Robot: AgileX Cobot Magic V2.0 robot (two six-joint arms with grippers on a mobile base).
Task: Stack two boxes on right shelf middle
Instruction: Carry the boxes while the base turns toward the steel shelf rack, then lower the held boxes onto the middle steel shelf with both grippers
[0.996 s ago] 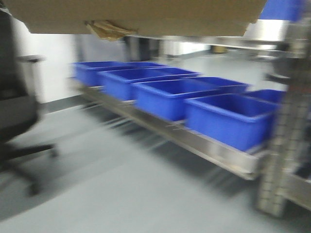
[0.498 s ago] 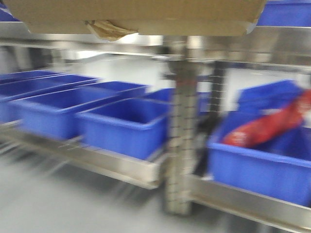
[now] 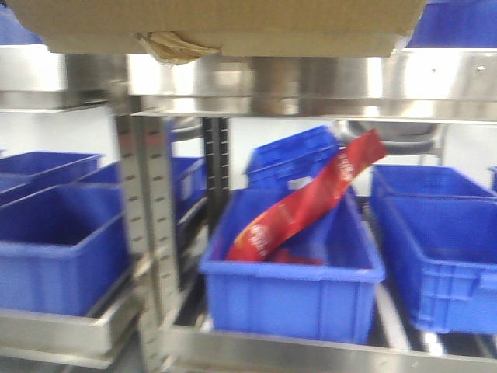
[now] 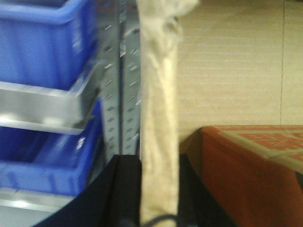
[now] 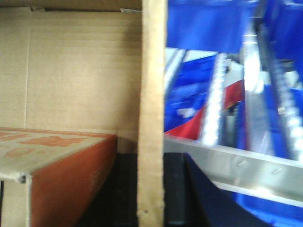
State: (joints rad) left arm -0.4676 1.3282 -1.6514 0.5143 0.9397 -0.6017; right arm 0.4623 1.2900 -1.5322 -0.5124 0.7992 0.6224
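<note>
A brown cardboard box fills the top of the front view, held high, with a torn tape flap on its underside. My left gripper is shut on the box's left wall, one black finger on each side. My right gripper is shut on the box's right wall the same way. An orange printed box lies inside the cardboard box, seen in the left wrist view and in the right wrist view.
A steel shelf stands ahead, with an upright post and a steel shelf beam just under the held box. A blue bin holds a red packet. More blue bins sit at the left and right.
The view has swept to the right along the shelf. The office chair and floor have left the view, and the bin with the red packet is now in the centre. The held box has not shifted.
</note>
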